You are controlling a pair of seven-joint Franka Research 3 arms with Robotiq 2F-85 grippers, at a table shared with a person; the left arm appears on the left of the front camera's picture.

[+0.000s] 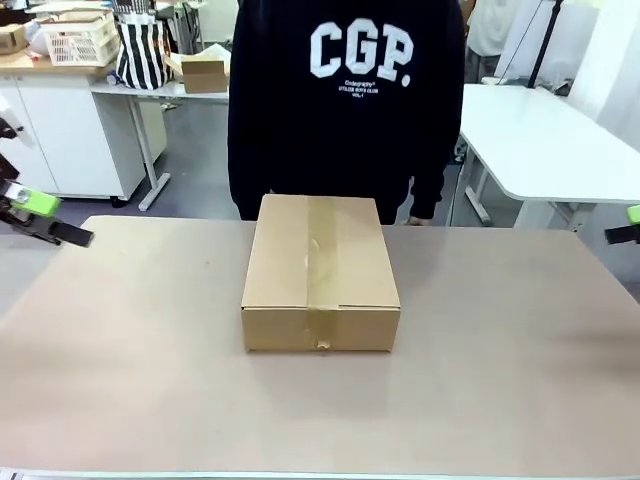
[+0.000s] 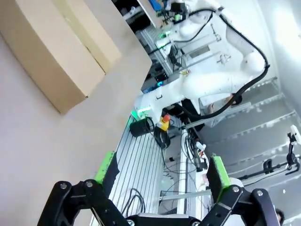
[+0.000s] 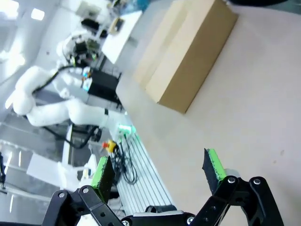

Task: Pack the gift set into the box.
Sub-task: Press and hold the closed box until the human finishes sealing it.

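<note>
The box [image 1: 320, 268] is a plain brown carton lying shut at the middle of the table, with tape running along its centre seam. It also appears as the box [image 2: 51, 47] in the left wrist view and the box [image 3: 186, 54] in the right wrist view. My left gripper [image 1: 45, 215] hovers at the table's far left edge, well away from the carton; in its own view the left gripper [image 2: 162, 172] is open and holds nothing. My right gripper [image 1: 628, 225] peeks in at the far right edge, and the right gripper [image 3: 157, 169] stands open and unloaded. The gift set is out of view.
A person in a dark sweatshirt [image 1: 345, 100] stands right behind the box at the far side. The table [image 1: 150, 360] has a tan surface with free room on both sides of the carton. A white table [image 1: 540, 140] stands at the back right.
</note>
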